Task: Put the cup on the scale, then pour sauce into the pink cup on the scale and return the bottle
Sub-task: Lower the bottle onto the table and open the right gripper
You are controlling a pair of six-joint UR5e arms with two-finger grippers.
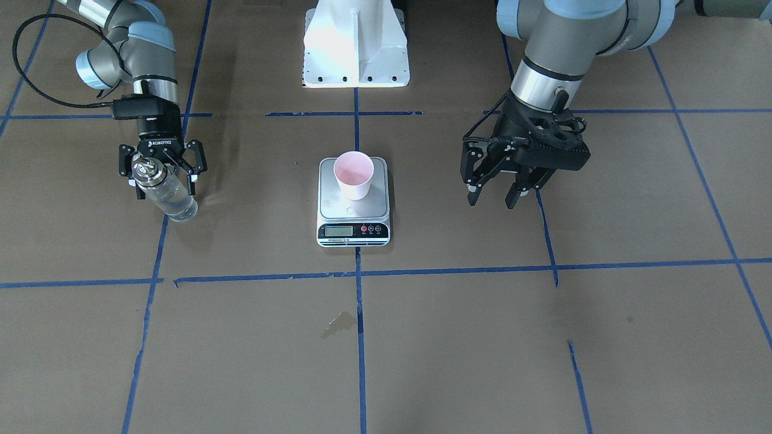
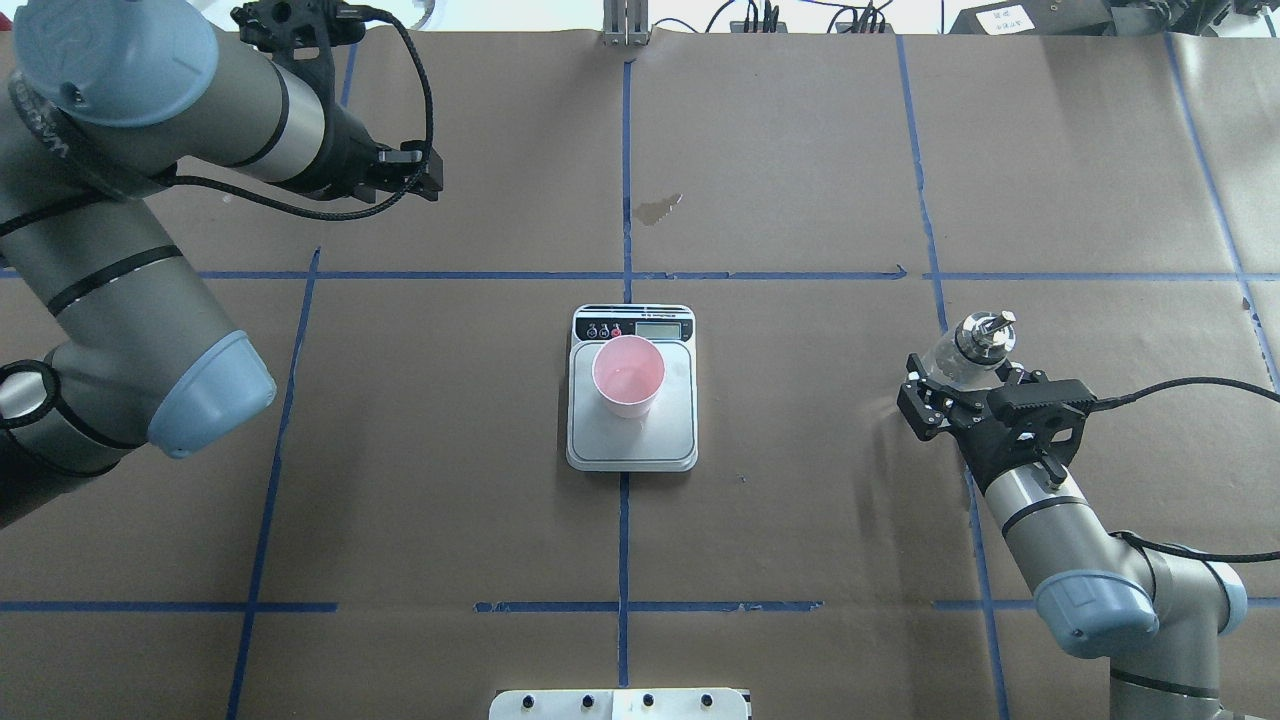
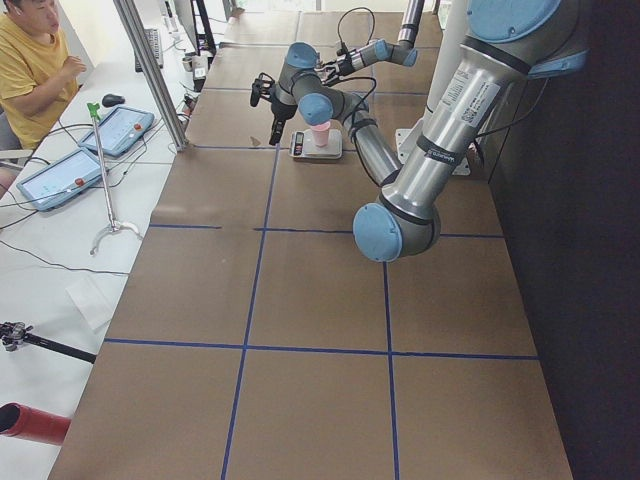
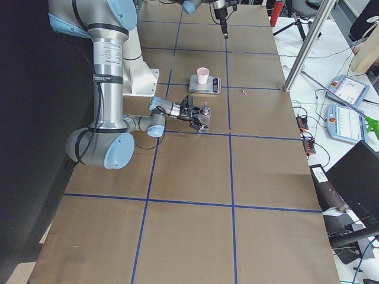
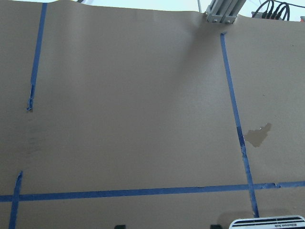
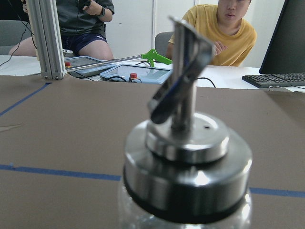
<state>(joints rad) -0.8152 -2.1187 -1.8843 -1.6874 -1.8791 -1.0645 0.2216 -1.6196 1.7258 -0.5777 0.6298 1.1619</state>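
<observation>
The pink cup (image 1: 354,175) stands upright on the steel platform of the scale (image 1: 353,232) at the table's middle; both also show in the overhead view, the cup (image 2: 628,375) on the scale (image 2: 632,450). The clear glass bottle (image 1: 164,193) with its silver pourer cap stands on the table at my right side. My right gripper (image 1: 164,184) is open with its fingers spread around the bottle's neck, not clamped on it. The right wrist view shows the cap (image 6: 186,157) close up. My left gripper (image 1: 493,200) is open and empty, held above the table beside the scale.
The white robot base (image 1: 356,45) stands behind the scale. A small wet stain (image 1: 338,322) marks the brown paper in front of the scale. Blue tape lines grid the table. Operators sit beyond the table's far edge in the right wrist view (image 6: 228,28).
</observation>
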